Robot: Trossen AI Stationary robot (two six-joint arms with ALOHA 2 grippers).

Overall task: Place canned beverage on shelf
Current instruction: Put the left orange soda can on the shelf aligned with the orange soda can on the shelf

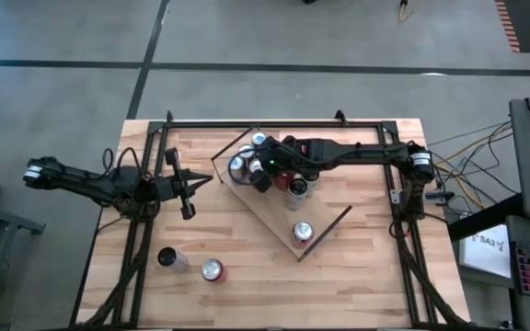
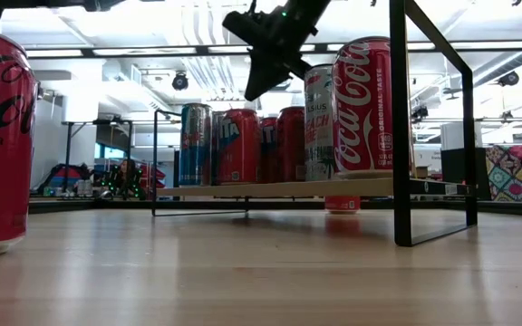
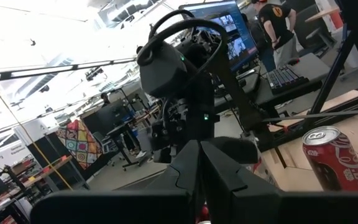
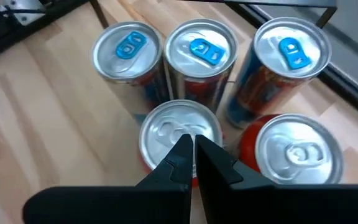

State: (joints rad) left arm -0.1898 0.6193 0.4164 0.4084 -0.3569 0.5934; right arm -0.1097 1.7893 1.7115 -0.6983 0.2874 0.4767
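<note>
High view: my right gripper (image 1: 258, 171) pinched empty above cluster on light-wood shelf board (image 1: 274, 219). Left gripper (image 1: 194, 182) closed, idle. Red aluminium can (image 1: 213, 270) stands on plank tabletop (image 1: 357, 276); likely light, smooth, dentable: grip mid-wall.

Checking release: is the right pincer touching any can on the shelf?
Apart. The low view shows the right pincer, shut and empty, hanging above the row of cans on the shelf, with open space under its tips.
</note>
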